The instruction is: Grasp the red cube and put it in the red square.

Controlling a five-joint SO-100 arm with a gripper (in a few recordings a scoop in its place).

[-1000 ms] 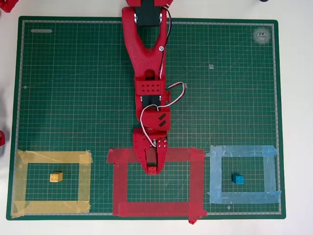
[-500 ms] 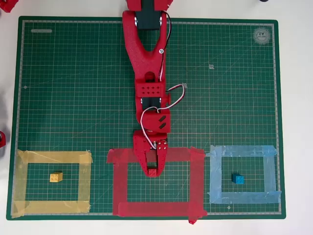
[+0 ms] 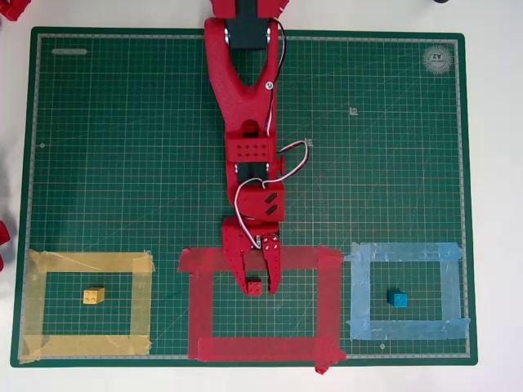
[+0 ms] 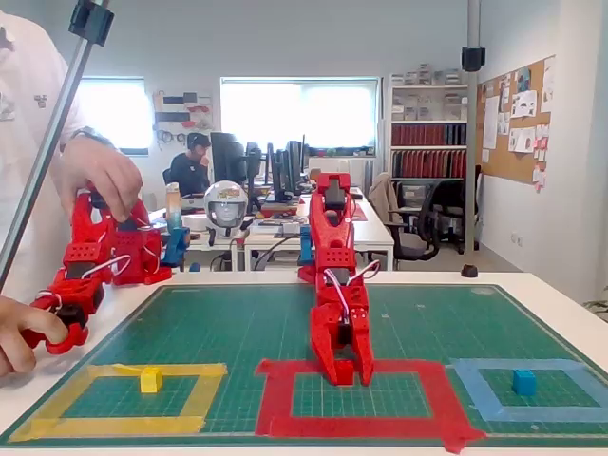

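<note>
Release step in hand: the gripper (image 3: 261, 284) stands with jaws spread around the red cube (image 3: 256, 287), which sits inside the red square (image 3: 329, 302) near its top strip; next move calls for a straight lift clear.

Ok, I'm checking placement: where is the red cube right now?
In the overhead view the red cube sits inside the red square, near its top strip, between the open fingers of the gripper.
</note>
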